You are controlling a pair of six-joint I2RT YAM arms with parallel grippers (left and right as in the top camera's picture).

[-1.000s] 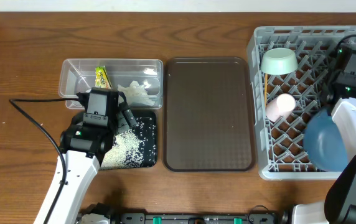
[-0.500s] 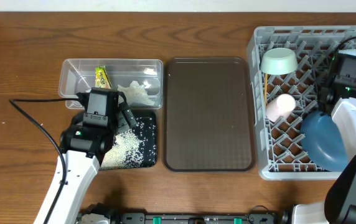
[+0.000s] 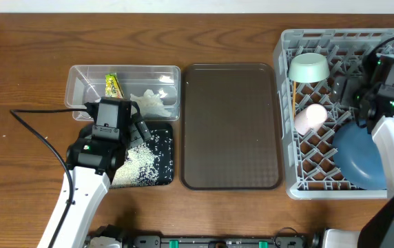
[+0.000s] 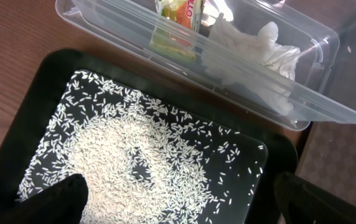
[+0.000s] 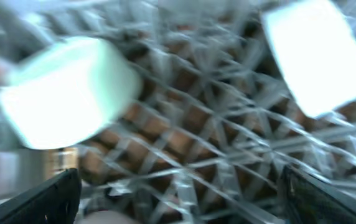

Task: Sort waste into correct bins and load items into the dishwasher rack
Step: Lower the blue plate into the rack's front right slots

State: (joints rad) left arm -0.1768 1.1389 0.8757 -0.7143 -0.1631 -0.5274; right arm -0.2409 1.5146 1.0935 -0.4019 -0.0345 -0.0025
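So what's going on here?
Two robot arms are sorting waste and loading dishes. The left hand hangs open over a flat black tray of loose white rice; beside it, a clear plastic container holds a yellow-green snack wrapper and crumpled white tissue. The right hand, open, is above the grey plastic dishwasher rack, which holds a mint-green bowl, small pink cup and dark blue plate.

- View heavily blurred.
- Grey rack lattice [image 5: 184, 143] fills the frame.
- Mint-green bowl [image 5: 66, 93] at left; pale unidentifiable shape [image 5: 315, 56] upper right.
- Pincer [image 5: 181, 202] fingertips stand wide apart at the bottom corners.
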